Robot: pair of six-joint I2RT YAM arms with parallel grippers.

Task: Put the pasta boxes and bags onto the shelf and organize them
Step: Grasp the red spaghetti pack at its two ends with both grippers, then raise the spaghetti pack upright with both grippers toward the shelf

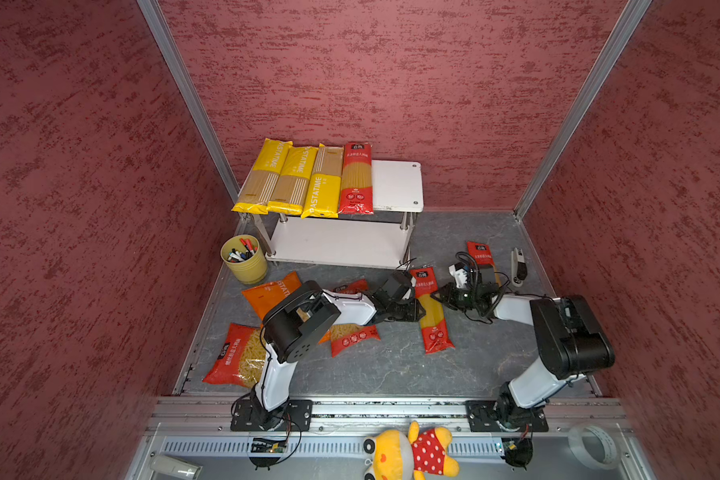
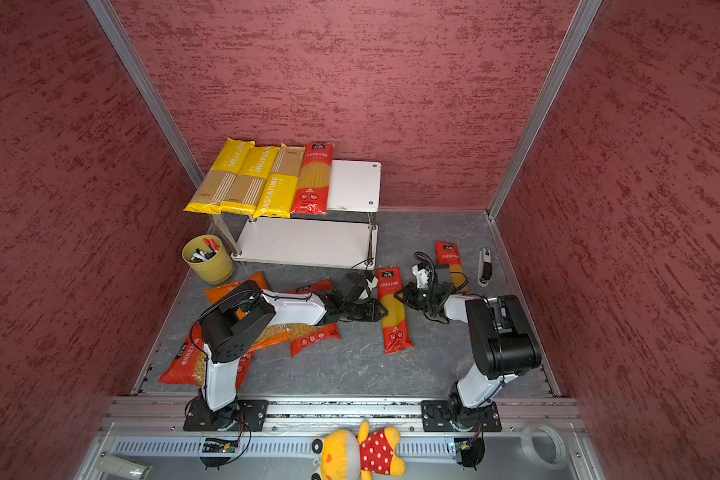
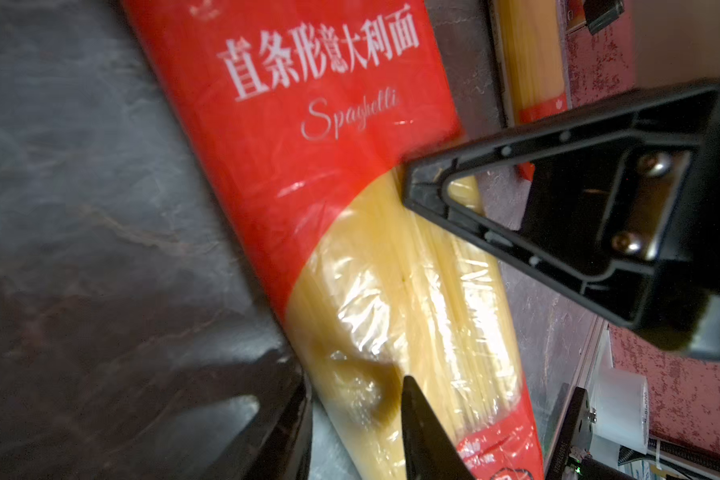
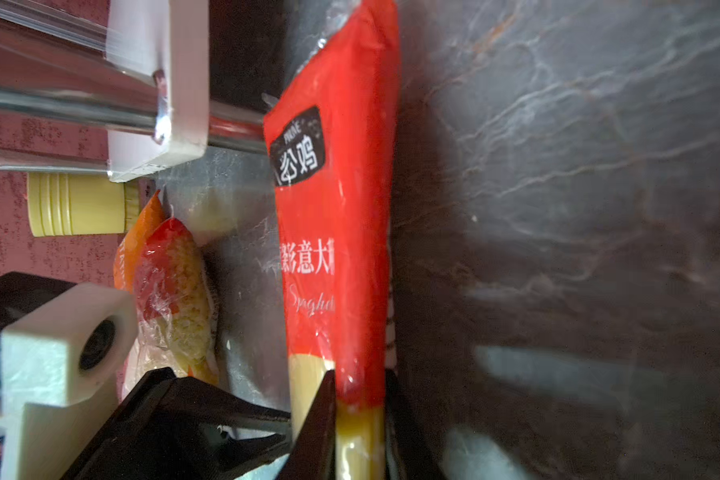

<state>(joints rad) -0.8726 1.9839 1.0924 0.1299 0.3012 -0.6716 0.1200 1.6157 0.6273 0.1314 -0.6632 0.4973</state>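
Observation:
A long red spaghetti pack (image 1: 433, 328) (image 3: 329, 166) (image 4: 341, 208) lies on the grey floor in front of the shelf (image 1: 395, 185). My right gripper (image 1: 435, 297) (image 4: 360, 386) is shut on its right edge. My left gripper (image 1: 420, 311) (image 3: 354, 374) straddles the left edge, open; one finger lies over the clear window and a sliver of floor shows beside the other. Three yellow packs (image 1: 292, 178) and a red pack (image 1: 356, 178) lie on the top board. Another red spaghetti pack (image 1: 479, 254) lies behind my right wrist. Two red short-pasta bags (image 1: 233, 357) (image 1: 352, 336) and an orange bag (image 1: 269, 293) lie by my left arm.
A yellow pen cup (image 1: 244, 259) stands left of the shelf. A white and black stapler-like thing (image 1: 518, 266) lies at the far right. A plush toy (image 1: 412, 453) and a tape roll (image 1: 593, 446) sit in front of the arm bases. Red walls close three sides.

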